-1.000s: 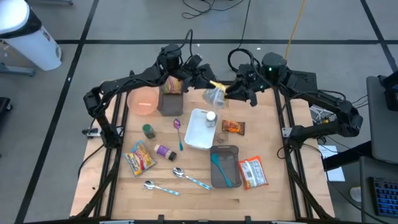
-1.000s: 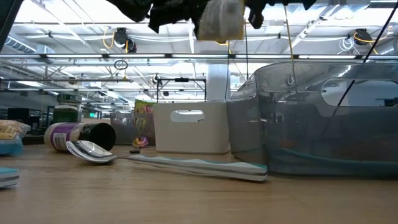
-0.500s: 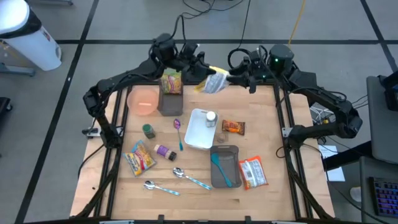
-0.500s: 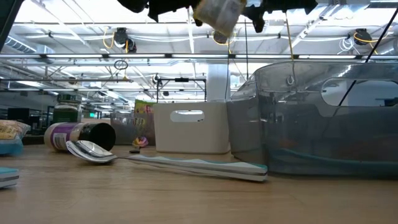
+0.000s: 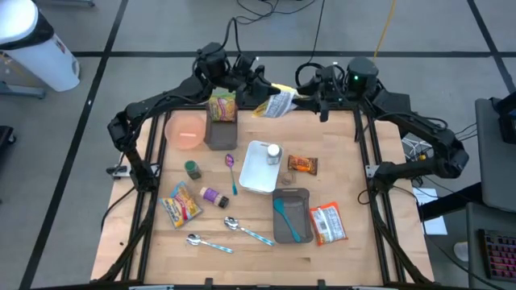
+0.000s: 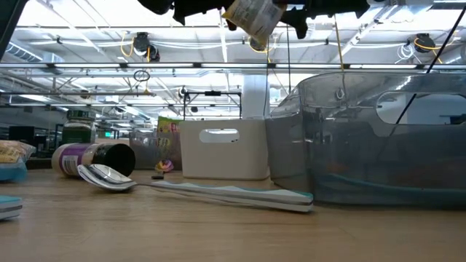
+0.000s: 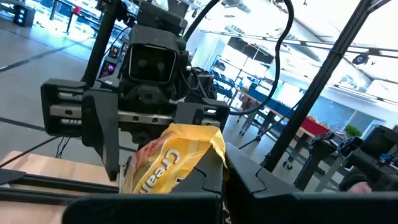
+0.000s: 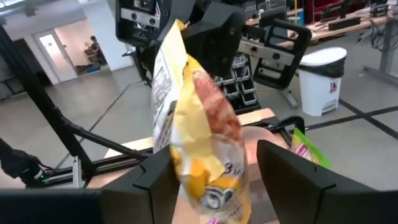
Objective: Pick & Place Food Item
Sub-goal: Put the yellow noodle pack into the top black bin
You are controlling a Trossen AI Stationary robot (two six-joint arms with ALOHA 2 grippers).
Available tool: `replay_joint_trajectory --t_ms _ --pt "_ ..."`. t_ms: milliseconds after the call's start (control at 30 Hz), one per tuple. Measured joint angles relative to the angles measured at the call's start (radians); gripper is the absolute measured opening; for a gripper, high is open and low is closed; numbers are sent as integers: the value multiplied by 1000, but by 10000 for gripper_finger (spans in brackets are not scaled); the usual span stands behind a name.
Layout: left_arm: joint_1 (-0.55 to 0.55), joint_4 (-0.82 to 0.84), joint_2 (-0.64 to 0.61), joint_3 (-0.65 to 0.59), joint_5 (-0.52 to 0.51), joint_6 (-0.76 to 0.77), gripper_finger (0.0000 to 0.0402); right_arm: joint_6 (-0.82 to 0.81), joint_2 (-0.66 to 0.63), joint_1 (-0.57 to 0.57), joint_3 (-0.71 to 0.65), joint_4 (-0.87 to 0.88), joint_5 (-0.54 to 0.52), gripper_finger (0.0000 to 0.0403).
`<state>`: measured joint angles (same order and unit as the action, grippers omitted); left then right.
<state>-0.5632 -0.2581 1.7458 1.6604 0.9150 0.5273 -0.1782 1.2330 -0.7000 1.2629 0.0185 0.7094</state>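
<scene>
A yellow snack bag [image 5: 278,103] hangs high above the table's far edge, between my two grippers. My left gripper [image 5: 260,95] is shut on it and comes from the table's left. My right gripper [image 5: 300,98] faces it from the right and is open. In the right wrist view its two fingers [image 8: 292,177] stand on either side of the bag's free end [image 8: 205,180]. The low view shows the bag [image 6: 255,16] tilted, far above the tabletop. My left gripper pinches one end of the bag [image 7: 199,149] between its two fingers, coming roughly level from the table's left. The bag is lifted clear and sticks out tilted toward the other arm. My right gripper: I cannot tell whether its open fingers touch the bag.
Below the grippers stand a grey bin [image 5: 222,133] holding a green packet and a pink bowl [image 5: 187,129]. A white tray [image 5: 256,173] with a small bottle, a grey container [image 5: 292,213] with a teal spatula, snack packets, jars and spoons lie across the tabletop.
Both grippers have moved toward the table's far edge, the left one also upward, carrying the bag. The bag sits higher and more tipped than before.
</scene>
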Motion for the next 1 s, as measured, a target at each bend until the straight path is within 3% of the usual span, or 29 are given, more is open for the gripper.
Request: replay_joint_trajectory --t_ms 167,600,1000 --pt "0 -1 0 0 0 1 0 0 6 2 0 -13 29 166" --pt "0 35 0 0 0 -6 0 -45 6 1 -1 -93 55 28" --pt "0 51 0 0 2 -10 0 -45 6 1 -2 -96 56 17"
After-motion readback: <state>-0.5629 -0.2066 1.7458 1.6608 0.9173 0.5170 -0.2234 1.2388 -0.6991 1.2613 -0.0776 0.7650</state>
